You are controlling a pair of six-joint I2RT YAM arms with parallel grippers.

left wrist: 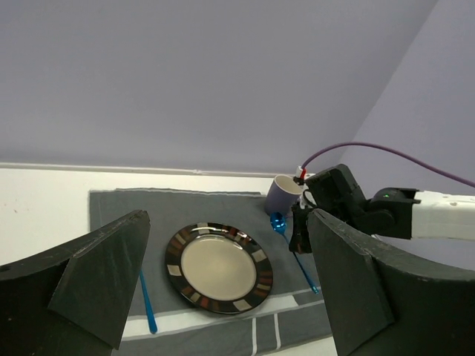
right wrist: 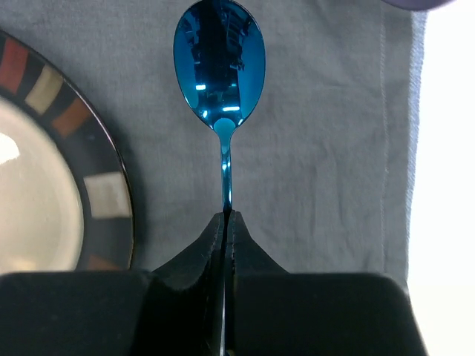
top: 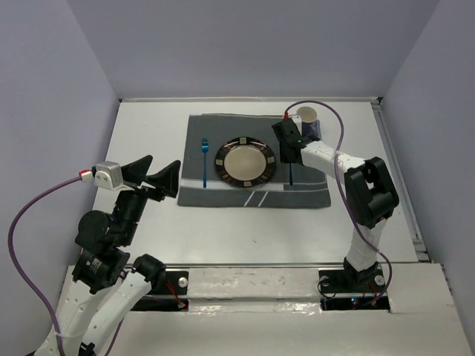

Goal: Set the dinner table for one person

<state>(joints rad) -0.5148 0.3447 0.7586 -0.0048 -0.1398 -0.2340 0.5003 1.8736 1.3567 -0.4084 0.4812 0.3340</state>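
The right gripper (right wrist: 225,222) is clamped on the thin neck of a glossy blue spoon (right wrist: 220,67), its two black fingers pressed together around the handle just below the bowl. The spoon lies over the dark grey placemat (top: 194,194), between the banded rim of the plate (top: 246,162) and the mat's right hem. This looks like the placing of the spoon, and whether its underside already touches the cloth cannot be told from here. To finish well, the handle should run parallel to the blue fork (top: 204,162) on the plate's far side. The spoon should settle flat on the mat before the grip is let go. The jaws should part only a little, and the wrist should then rise straight up, so the slick metal is not dragged or flicked. The purple mug (top: 307,116) stands just beyond the spoon's bowl (any forward push would nudge it), so adjustments are better made sideways or toward the arm's base. The left gripper (top: 164,161) hangs above the white dinner table (top: 148,222) just off the mat's left edge, jaws spread wide and holding nothing, well clear of the work. The dinner table itself fills the floor between the lavender walls, with the placemat toward its far middle.
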